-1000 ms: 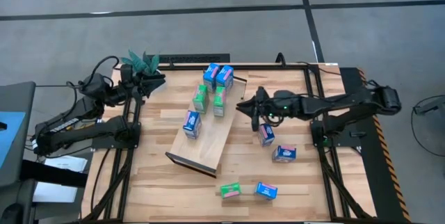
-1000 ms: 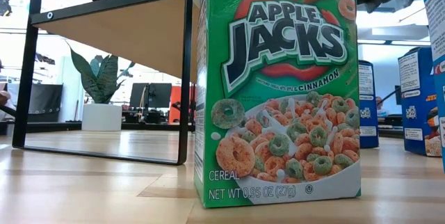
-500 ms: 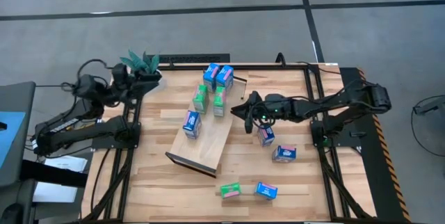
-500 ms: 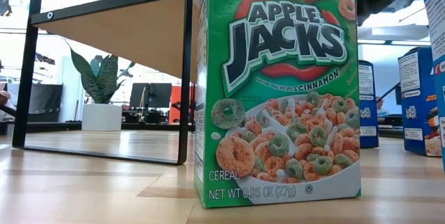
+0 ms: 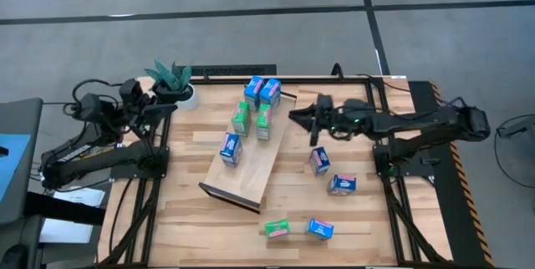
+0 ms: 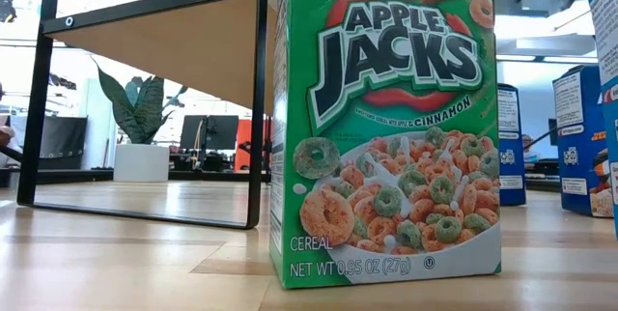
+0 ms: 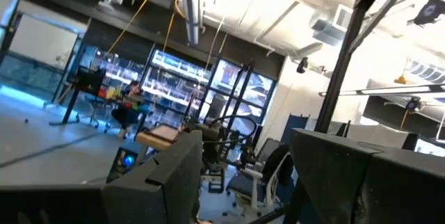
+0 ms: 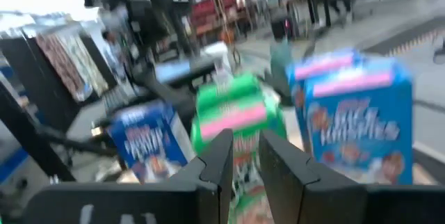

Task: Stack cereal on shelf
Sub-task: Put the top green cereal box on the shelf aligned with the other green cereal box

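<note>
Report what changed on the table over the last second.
The right gripper, empty with fingers nearly closed, rose away from the blue carton toward the table's far edge. The left gripper, open and empty, pulled back past the table's left edge. The shelf and all cartons stayed put.

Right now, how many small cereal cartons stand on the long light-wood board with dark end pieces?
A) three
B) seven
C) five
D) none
C: in the high view the long light-wood board carries five small cereal cartons: two blue ones at its far end, two green ones in the middle and one blue carton nearer; four more cartons lie on the slatted wooden tabletop.
</note>
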`<state>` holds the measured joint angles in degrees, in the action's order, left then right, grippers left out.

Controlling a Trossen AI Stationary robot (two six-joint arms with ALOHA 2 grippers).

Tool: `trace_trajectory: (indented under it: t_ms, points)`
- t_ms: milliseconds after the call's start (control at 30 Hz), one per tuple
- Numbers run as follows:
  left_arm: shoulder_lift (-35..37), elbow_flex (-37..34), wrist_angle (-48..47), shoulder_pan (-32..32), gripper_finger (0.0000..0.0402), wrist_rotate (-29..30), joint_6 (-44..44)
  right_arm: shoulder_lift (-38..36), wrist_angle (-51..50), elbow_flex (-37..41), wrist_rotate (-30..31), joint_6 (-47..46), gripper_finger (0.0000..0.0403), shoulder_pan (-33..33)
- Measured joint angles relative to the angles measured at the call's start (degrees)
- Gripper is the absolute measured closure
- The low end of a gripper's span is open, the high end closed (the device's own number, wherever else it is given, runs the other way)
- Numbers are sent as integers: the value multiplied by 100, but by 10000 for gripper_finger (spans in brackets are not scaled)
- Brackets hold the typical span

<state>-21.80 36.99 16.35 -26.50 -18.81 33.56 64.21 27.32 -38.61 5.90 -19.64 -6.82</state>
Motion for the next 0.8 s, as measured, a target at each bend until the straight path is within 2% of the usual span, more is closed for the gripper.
trace_trajectory:
  t_ms: [200, 533, 667, 800]
  points:
    - [229, 0, -195, 0, 196, -50, 0, -408, -15, -2, 6, 9, 305, -124]
    - [398, 0, -552, 0, 196, -46, 222, -473, -236, -19, 17, -130, 325, -284]
    - [398, 0, -687, 2, 196, -50, 277, -742, -555, -356, -168, -216, 326, -477]
    - [396, 0, -633, 0, 196, -10, 587, -1042, -1319, -790, -286, 127, 326, -558]
